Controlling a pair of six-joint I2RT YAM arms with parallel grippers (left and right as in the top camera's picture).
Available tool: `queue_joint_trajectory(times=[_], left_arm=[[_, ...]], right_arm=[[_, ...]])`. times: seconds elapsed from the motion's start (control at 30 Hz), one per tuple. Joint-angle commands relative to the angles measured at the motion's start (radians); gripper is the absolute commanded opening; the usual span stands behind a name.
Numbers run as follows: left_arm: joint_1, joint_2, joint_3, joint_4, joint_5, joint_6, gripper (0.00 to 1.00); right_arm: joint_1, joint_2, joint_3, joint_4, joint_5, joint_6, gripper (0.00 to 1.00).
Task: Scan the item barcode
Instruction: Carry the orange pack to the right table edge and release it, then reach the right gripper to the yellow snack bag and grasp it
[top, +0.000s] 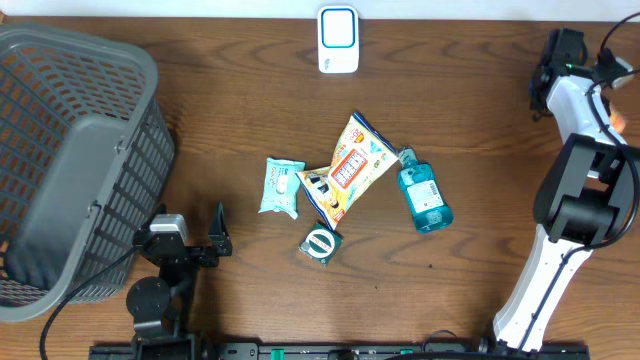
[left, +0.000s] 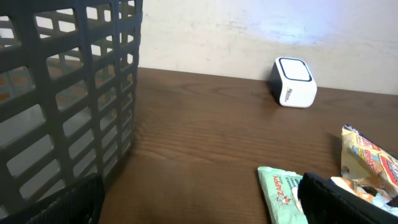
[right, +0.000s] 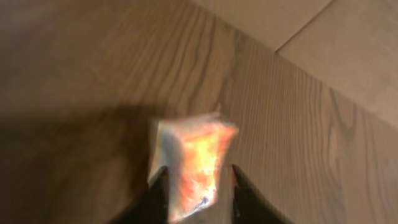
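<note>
The white scanner with a blue ring (top: 338, 40) stands at the table's far edge, also the white scanner (left: 293, 82) in the left wrist view. A blurred orange and white packet (right: 194, 163) sits between the fingers of my right gripper (right: 198, 171), low over the wood at the far right. The left finger lies against it and a slim gap shows at the right finger. An orange spot (top: 616, 121) shows by the right arm overhead. My left gripper (left: 199, 211) rests open and empty near the front left, its fingertips (left: 339, 199) close to a mint wipes pack (left: 283, 193).
A grey mesh basket (top: 70, 170) fills the left side. In the middle lie the wipes pack (top: 281, 187), a yellow snack bag (top: 350, 168), a blue bottle (top: 423, 198) and a small green round item (top: 321, 243).
</note>
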Motion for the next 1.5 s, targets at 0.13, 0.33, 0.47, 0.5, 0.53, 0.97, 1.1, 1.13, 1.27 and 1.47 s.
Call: queue_joint_trajectory(times=[0.13,0.33,0.47,0.5,0.53,0.97,1.1,1.13,1.27,1.47], left_arm=[[0.000,-0.002,-0.016,-0.034,0.013,0.002,0.98],[0.000,-0.002,-0.016,-0.034,0.013,0.002,0.98],[0.000,-0.002,-0.016,-0.034,0.012,0.002,0.98],[0.000,-0.002,-0.016,-0.034,0.013,0.002,0.98],[0.000,-0.002,-0.016,-0.034,0.013,0.002,0.98],[0.000,-0.002,-0.016,-0.034,0.013,0.002,0.98],[0.000,-0.002,-0.016,-0.034,0.013,0.002,0.98],[0.000,-0.002,-0.016,-0.034,0.013,0.002,0.98],[0.000,-0.002,-0.016,-0.034,0.013,0.002,0.98],[0.000,-0.002,-0.016,-0.034,0.013,0.002,0.98]], right_arm=[[-0.024,-0.038,-0.002,-0.016,0.016,0.013,0.86],[0.002,-0.140,-0.002,-0.074,-0.171,0.016,0.99],[0.036,-0.238,-0.002,-0.130,-0.382,0.016,0.99],[0.050,-0.267,-0.002,-0.152,-0.431,0.016,0.99],[0.063,-0.292,-0.002,-0.170,-0.462,0.016,0.99],[0.317,-0.516,-0.003,-0.467,-0.859,0.015,0.99],[0.406,-0.499,-0.004,-0.566,-0.875,0.016,0.99],[0.428,-0.495,-0.005,-0.587,-0.874,0.015,0.99],[0.551,-0.466,-0.026,-0.642,-0.842,-0.095,0.99],[0.704,-0.439,-0.145,-0.641,-0.736,-0.140,0.99]])
